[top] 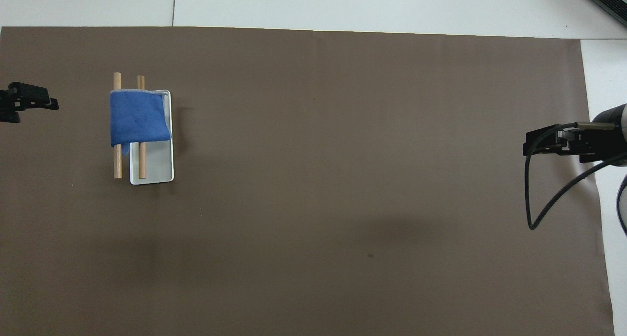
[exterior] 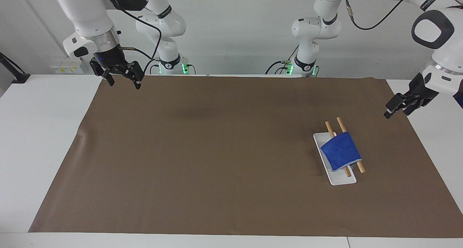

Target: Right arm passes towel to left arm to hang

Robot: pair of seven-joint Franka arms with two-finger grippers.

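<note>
The blue towel [exterior: 340, 151] hangs draped over two wooden dowels [exterior: 330, 127], one along a white tray [exterior: 342, 179] and one beside it, toward the left arm's end of the table. It also shows in the overhead view [top: 139, 118]. My left gripper [exterior: 397, 111] is open and empty, raised over the edge of the brown mat, well apart from the towel; its tips show in the overhead view [top: 24, 106]. My right gripper [exterior: 123, 82] is open and empty and waits over the mat's corner at the right arm's end, also in the overhead view [top: 528, 147].
The brown mat [exterior: 217, 150] covers most of the white table. The right arm's black cable [top: 531, 218] hangs in a loop beside its gripper. The dowels [top: 117, 164] stick out past the tray [top: 156, 167] on one end.
</note>
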